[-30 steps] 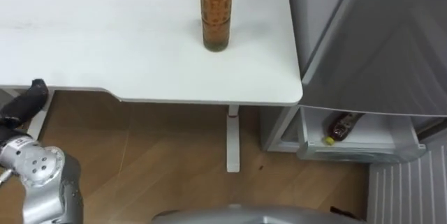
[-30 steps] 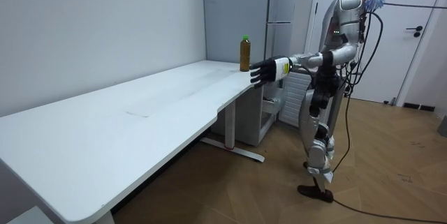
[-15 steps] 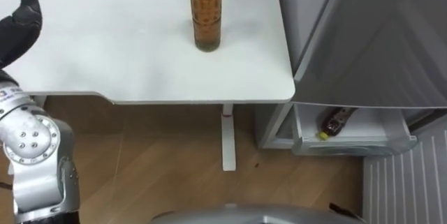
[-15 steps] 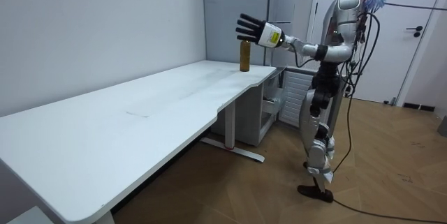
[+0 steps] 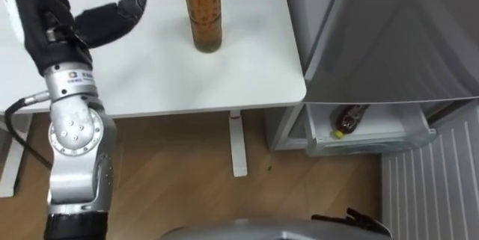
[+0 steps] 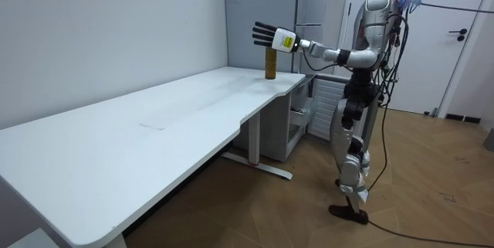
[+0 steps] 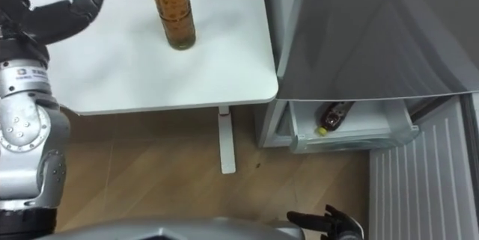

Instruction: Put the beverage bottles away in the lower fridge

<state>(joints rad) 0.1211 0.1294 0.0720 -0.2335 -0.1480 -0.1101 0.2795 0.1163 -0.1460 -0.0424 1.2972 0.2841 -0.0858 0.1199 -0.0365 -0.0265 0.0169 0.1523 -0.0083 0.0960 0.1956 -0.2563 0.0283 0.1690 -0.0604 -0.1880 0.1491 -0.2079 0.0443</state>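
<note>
While left hand [image 5: 51, 14] hovers spread, bottle [image 5: 203, 16] upright, label unreadable

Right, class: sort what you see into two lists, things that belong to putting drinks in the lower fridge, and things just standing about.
Belongs to the job:
tea bottle, standing upright
lower fridge drawer, open
second bottle, lying in it
left hand, open, near the tea bottle

Just about:
white table
wooden floor
right hand, hanging low

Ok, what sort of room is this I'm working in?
Looks like an office or lab room rather than a kitchen: a long white desk, wood floor, and a grey fridge beside the desk.
</note>
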